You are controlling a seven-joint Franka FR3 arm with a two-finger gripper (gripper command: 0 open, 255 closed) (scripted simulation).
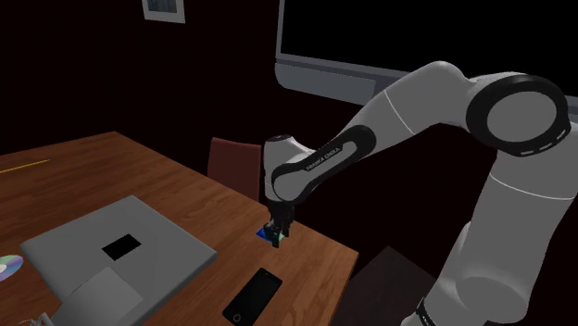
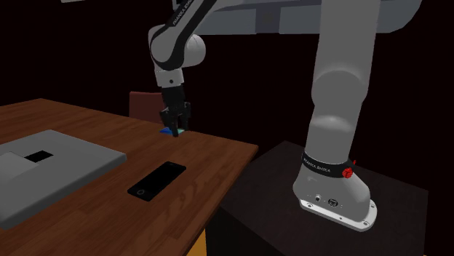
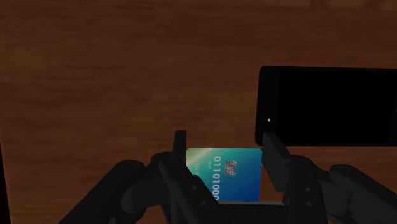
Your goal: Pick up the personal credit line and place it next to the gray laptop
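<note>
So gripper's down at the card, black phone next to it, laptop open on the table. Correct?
Not quite: the laptop is closed, lid flat, as the shoulder view shows. The rest holds: gripper at the card, black phone beside it.

Dim room in a home, study-like. Wooden worktop (image 1: 176, 181) carries a gray laptop (image 1: 111, 255), a black phone (image 1: 252, 297) and a disc (image 1: 7, 268). Brown chair (image 1: 232, 162) at its far edge. Framed picture (image 1: 164, 8) on a dark wall (image 1: 222, 65).
</note>
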